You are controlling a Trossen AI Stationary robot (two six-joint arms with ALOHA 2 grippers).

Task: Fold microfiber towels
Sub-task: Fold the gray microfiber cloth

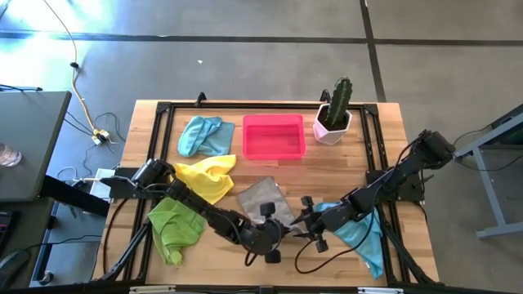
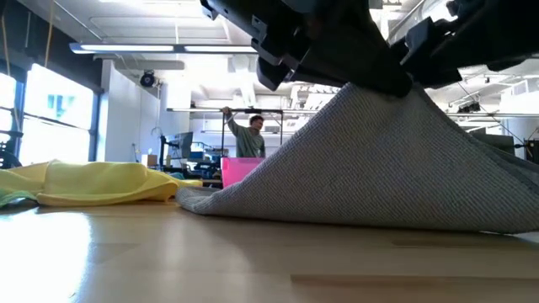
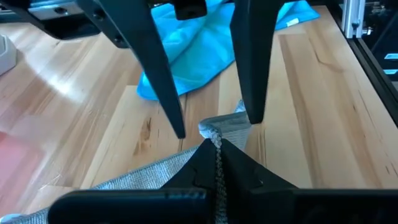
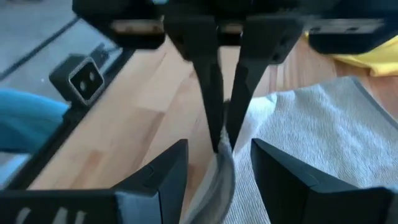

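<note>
wooden table (image 1: 359, 163), woven grey towel (image 1: 260, 198)

Two matte-black jointed arms w/ black cables, each end effector (image 1: 274, 233) w/ tapered pointed fingers (image 3: 163, 87).

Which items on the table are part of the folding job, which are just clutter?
Job:
grey towel, pinched by left gripper; right gripper open around it
yellow towel
green towel
two blue towels

Lying about:
pink tray
potted cactus
</note>
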